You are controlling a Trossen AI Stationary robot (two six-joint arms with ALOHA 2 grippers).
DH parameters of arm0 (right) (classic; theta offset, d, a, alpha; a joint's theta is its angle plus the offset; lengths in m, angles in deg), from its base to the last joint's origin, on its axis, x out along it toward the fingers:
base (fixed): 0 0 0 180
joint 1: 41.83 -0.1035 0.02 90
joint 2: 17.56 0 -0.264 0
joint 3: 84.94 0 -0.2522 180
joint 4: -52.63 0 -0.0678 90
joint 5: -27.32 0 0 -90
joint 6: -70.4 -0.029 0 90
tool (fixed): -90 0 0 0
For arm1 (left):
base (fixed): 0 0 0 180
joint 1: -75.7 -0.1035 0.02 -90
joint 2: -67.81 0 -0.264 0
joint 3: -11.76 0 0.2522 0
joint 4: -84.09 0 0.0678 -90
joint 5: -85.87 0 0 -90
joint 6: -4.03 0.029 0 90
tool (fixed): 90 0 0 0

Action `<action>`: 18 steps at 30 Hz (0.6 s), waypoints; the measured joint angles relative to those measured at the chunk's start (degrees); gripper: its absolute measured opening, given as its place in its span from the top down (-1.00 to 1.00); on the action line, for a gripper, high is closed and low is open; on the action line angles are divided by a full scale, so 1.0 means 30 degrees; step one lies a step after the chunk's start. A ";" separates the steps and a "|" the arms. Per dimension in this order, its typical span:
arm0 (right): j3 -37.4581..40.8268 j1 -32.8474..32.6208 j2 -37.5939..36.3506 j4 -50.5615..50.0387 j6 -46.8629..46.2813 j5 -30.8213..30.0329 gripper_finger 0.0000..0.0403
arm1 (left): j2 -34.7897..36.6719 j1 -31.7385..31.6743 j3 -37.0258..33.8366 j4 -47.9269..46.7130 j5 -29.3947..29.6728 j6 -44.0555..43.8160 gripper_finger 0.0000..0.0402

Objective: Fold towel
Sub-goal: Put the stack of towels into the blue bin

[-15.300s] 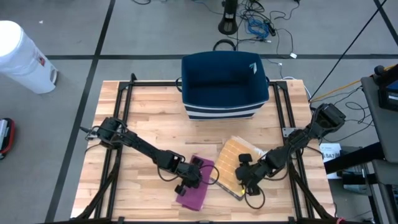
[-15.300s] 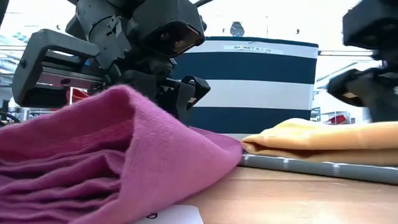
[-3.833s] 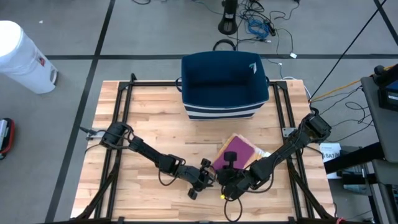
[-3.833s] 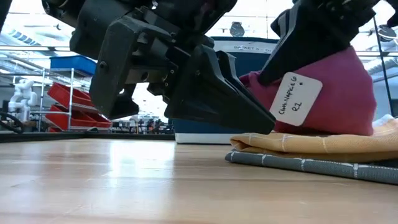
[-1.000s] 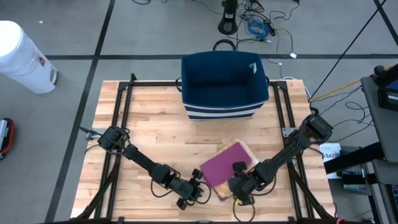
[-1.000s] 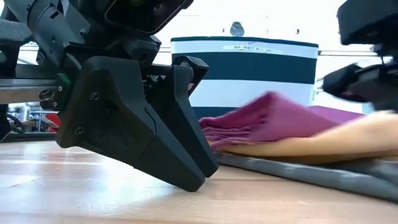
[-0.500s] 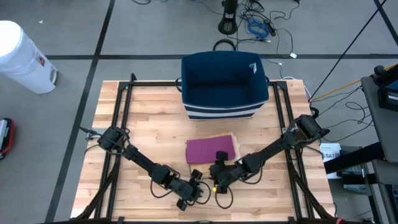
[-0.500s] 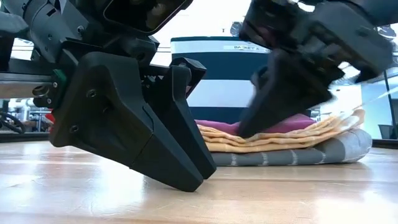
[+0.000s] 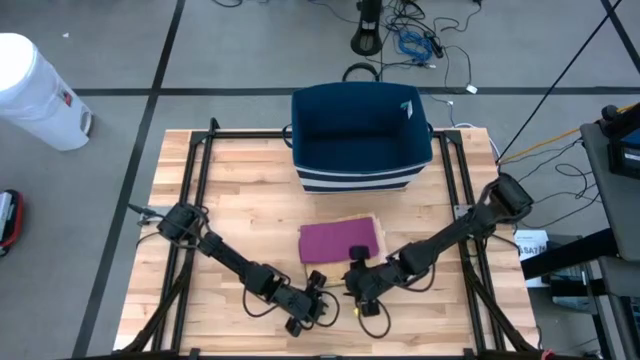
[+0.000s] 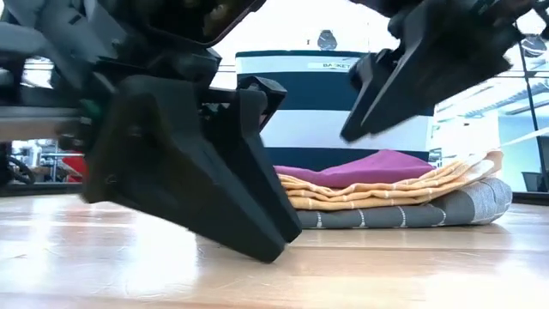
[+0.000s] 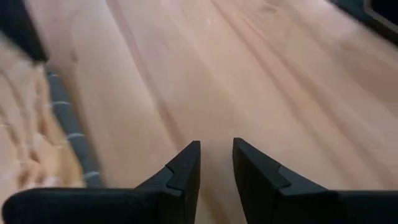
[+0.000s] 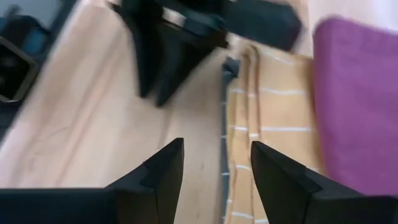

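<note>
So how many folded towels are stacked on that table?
3, in one pile on the wooden table: folded magenta towel on top, striped yellow towel beneath, grey towel at the bottom. Others could be hidden.

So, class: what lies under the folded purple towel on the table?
Under the purple towel lies a folded yellow towel, and under that a grey towel on the table. Their covered middles cannot be seen.
</note>
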 joint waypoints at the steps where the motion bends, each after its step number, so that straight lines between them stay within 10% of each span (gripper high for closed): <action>1: 0.0000 -0.0151 -0.0195 0.0015 0.0257 0.0012 0.14 | 0.0000 -0.0085 -0.0004 0.0095 0.0063 0.0331 0.51; 18: -0.0036 -0.1261 -0.2627 -0.1776 0.0749 -0.0455 0.14 | -0.0015 -0.1349 -0.0007 0.1700 0.0696 0.1889 0.51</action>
